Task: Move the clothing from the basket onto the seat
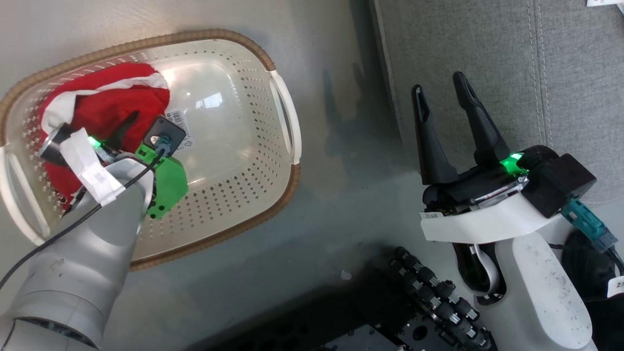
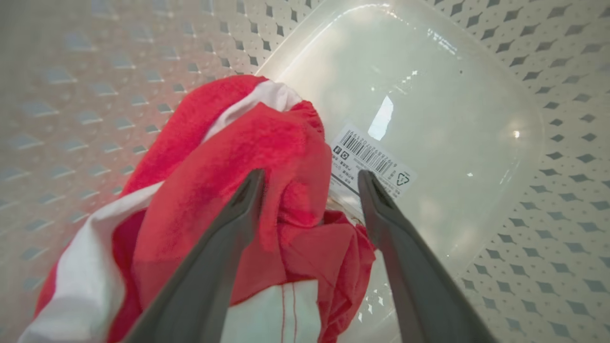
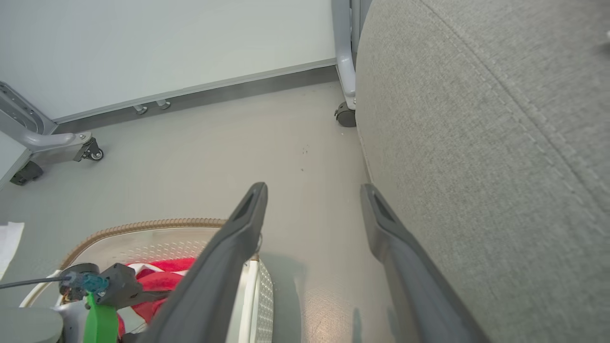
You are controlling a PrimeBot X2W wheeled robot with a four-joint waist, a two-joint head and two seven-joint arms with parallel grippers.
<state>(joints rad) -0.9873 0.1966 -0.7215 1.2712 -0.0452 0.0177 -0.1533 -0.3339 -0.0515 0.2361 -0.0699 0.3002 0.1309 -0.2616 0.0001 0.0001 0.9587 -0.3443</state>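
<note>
Red clothing with white trim is heaped at the left end of the cream basket. The left wrist view looks down on the clothing. My left gripper is open inside the basket, its fingers straddling a fold of the red fabric, with the right finger over the label sticker. My right gripper hovers open and holds nothing, beside the front edge of the grey seat. In the right wrist view the right gripper is over the floor between the basket and the seat.
My dark base sits at the bottom between the arms. Grey floor separates the basket from the seat. A wheeled frame leg and a caster stand by the far wall. A white sheet lies on the left.
</note>
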